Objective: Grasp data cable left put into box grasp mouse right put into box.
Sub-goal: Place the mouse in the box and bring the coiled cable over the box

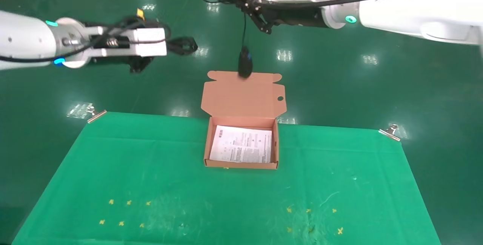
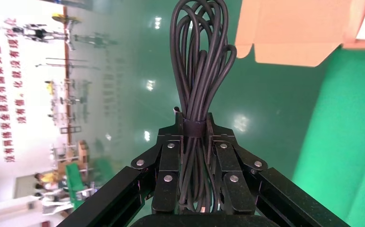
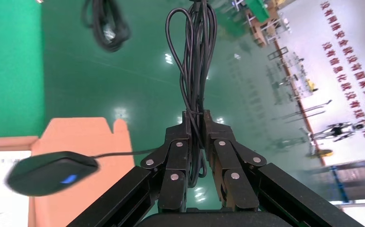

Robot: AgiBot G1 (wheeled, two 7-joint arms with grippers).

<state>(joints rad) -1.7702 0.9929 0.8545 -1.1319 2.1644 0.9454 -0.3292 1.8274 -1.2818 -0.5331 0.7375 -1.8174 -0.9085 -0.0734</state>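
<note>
L gripper (image 2: 194, 135) was clamped on the data cable (image 2: 198, 66), held in the air left of the box (image 1: 241, 139). R gripper (image 3: 197, 124) pinched the mouse's bundled cord (image 3: 197, 52); the mouse (image 1: 245, 62) dangled above the lid (image 1: 243, 94). Box sat open on the green cloth (image 1: 113, 169) w/ a white sheet (image 1: 241, 145) inside.

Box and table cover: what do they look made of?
The box looks like matte orange-brown cardboard: die-cut tabs on its raised lid flap, thin folded walls, a white printed sheet on its bottom. The table cover looks like green woven cloth: fold creases show, and metal clips hold its far corners. The exact fabric is not clear.
</note>
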